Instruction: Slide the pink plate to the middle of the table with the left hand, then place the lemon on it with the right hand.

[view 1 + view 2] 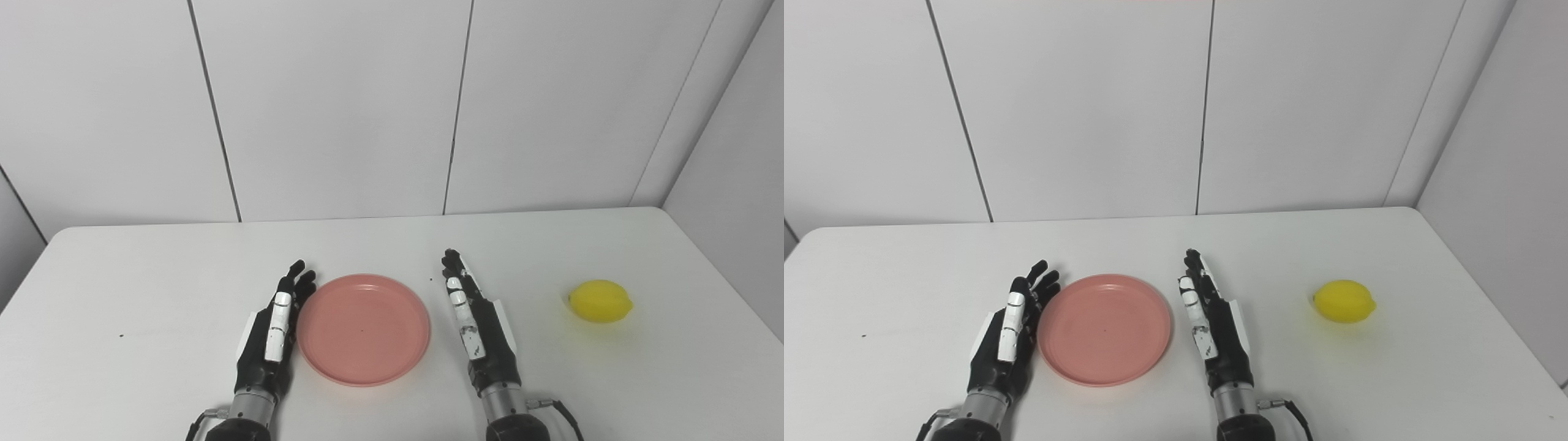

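Observation:
A pink plate lies flat on the white table, near its middle and toward the front. My left hand is open with fingers straight, right beside the plate's left rim, touching or almost touching it. My right hand is open with fingers straight, a short gap right of the plate. A yellow lemon lies on the table to the right, well clear of my right hand. Neither hand holds anything.
White wall panels stand behind the table, and a side wall closes in at the right. The table's right edge runs to the right of the lemon, a clear gap away. A few small dark specks dot the tabletop.

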Robot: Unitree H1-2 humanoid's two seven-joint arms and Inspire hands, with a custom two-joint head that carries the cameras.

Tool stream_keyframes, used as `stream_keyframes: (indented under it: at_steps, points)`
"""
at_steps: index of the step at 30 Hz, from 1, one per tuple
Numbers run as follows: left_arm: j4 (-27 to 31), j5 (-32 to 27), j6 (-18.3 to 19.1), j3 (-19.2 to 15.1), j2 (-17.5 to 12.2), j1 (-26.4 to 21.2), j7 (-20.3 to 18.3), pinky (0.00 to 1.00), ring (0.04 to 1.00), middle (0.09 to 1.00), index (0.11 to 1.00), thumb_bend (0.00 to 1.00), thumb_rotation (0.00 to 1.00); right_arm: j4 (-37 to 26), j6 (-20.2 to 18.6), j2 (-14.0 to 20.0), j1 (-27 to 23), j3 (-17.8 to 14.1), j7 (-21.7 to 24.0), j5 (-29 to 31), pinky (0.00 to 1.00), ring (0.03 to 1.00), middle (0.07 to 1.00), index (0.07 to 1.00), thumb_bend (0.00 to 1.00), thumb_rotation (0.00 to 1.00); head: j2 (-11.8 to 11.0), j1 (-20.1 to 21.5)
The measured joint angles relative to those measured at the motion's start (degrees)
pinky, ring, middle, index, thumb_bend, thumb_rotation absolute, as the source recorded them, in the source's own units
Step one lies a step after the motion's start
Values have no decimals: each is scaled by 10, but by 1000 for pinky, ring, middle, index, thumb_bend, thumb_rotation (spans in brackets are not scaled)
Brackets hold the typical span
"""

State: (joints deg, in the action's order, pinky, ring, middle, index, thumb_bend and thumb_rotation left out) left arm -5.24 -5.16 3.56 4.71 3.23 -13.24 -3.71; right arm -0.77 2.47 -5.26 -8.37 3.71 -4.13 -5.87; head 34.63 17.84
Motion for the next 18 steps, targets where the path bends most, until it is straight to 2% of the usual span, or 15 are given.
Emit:
stream_keyframes:
  at_steps: [6, 12, 14, 18]
  points:
    - [0, 1, 0, 2, 3, 1, 0, 958, 930, 921, 920, 693, 1000, -6, 0, 1, 0, -3, -5, -10, 992, 955, 943, 931, 709, 959, -6, 10]
    - [-1, 6, 0, 1, 2, 1, 1, 990, 931, 923, 925, 677, 1000, -47, 0, 26, 0, -14, -31, -79, 905, 943, 945, 945, 636, 889, -11, 20]
    - [-1, 6, 0, 1, 0, 1, 1, 987, 935, 927, 930, 681, 1000, -59, -1, 35, 1, -22, -42, -106, 923, 954, 948, 947, 676, 876, -12, 22]
    - [-2, 6, -1, -1, -2, 1, 1, 981, 934, 926, 929, 679, 1000, -104, -11, 52, 1, -41, -61, -155, 892, 937, 932, 929, 665, 787, -16, 31]
